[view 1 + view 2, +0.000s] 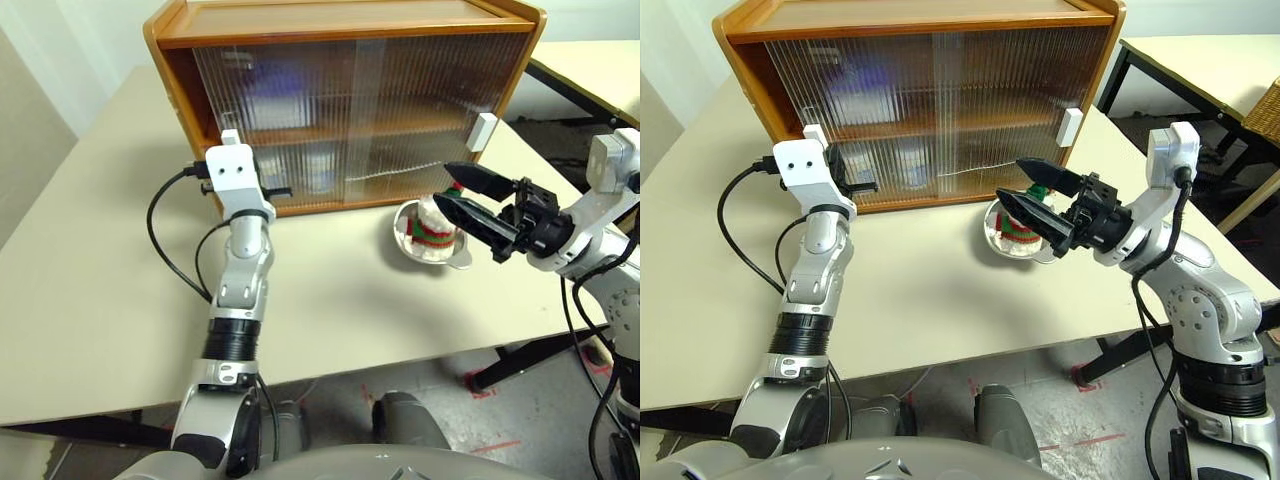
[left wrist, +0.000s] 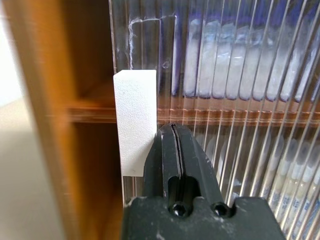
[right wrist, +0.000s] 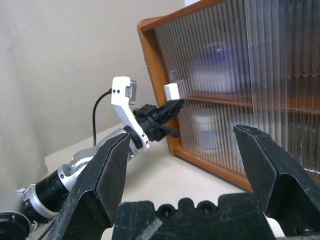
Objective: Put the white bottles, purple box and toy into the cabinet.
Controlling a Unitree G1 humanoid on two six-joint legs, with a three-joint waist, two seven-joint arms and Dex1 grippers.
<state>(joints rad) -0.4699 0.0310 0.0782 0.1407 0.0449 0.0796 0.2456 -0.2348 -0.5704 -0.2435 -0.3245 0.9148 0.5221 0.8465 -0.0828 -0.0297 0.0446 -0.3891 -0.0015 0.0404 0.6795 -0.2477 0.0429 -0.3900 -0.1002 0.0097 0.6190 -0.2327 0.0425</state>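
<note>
Cabinet point(image 1: 340, 100) of orange-brown wood stands at the far side of the worktop point(image 1: 100, 250), its two ribbed translucent doors drawn across the front. Each door has one white handle: the left handle point(image 2: 135, 122) and the right handle point(image 1: 482, 131). The left tool point(image 2: 175, 165) has its fingers pressed together, and their tips rest against the right side of the left handle, apparently so the closed tool can push the door toward the left by the handle rather than grip it. A strip of open cabinet shows at the far left, between the door edge and the wooden side.

Behind the ribbed doors, a purple shape point(image 1: 280, 95) sits on the upper shelf, probably the purple box, and blurred white shapes point(image 1: 315, 165) stand below, likely the white bottles; their count cannot be told through the ribs.

One toy point(image 1: 432, 228), white plush with red and green stripes, sits in one shiny metal bowl point(image 1: 410, 245) on the worktop, near the cabinet's right front. The right tool point(image 1: 470, 200) hangs over it with fingers spread wide and nothing between them, seemingly waiting until the way in is open
</note>
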